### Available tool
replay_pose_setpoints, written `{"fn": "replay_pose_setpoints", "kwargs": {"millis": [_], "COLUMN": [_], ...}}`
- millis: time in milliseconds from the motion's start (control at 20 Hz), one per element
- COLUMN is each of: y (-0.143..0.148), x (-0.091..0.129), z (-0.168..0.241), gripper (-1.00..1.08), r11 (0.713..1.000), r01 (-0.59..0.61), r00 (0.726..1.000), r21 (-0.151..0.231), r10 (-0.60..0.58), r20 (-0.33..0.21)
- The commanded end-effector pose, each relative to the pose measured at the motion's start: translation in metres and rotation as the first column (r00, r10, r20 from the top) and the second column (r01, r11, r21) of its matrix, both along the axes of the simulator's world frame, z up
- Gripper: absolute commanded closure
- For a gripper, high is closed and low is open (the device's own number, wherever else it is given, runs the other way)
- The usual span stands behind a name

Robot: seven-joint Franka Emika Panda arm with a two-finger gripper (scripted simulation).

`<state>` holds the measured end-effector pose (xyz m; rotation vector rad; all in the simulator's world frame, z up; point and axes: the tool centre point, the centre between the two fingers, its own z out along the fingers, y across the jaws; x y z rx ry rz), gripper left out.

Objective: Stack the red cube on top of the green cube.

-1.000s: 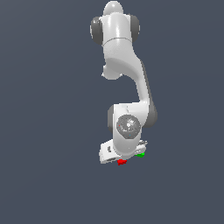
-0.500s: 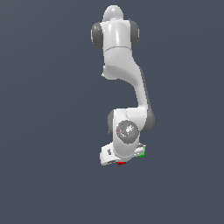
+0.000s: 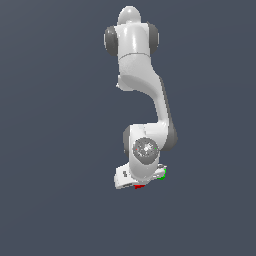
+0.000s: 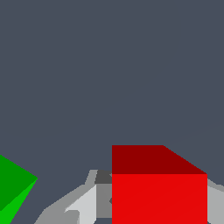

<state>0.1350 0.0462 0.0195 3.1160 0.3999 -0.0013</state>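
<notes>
In the wrist view the red cube (image 4: 159, 188) sits between my gripper's (image 4: 153, 205) grey fingers (image 4: 83, 204), which stand close against its two sides. The gripper looks shut on the cube. The green cube (image 4: 13, 186) lies apart from it, at the edge of the wrist view. In the exterior view the white hand covers the gripper. Only a sliver of the red cube (image 3: 139, 186) shows under the hand, and the green cube (image 3: 163, 174) peeks out at the hand's edge on the exterior view's right.
The plain dark grey floor (image 3: 55, 200) spreads all around. The white arm (image 3: 140, 75) reaches down over both cubes in the exterior view.
The hand has sunk lower over the red cube, which shows less in the exterior view than before. The cubes have not moved.
</notes>
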Motion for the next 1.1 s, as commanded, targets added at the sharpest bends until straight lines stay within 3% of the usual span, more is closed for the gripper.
{"fn": "replay_pose_setpoints", "kwargs": {"millis": [0, 350, 1050], "y": [0.0, 0.0, 0.0], "x": [0.0, -0.001, -0.001], "z": [0.0, 0.015, 0.097], "gripper": [1.08, 1.08, 1.08], "r11": [1.0, 1.0, 1.0], "r01": [0.0, 0.0, 0.0], "r00": [1.0, 1.0, 1.0], "r21": [0.0, 0.0, 0.0], "r10": [0.0, 0.0, 0.0], "r20": [0.0, 0.0, 0.001]}}
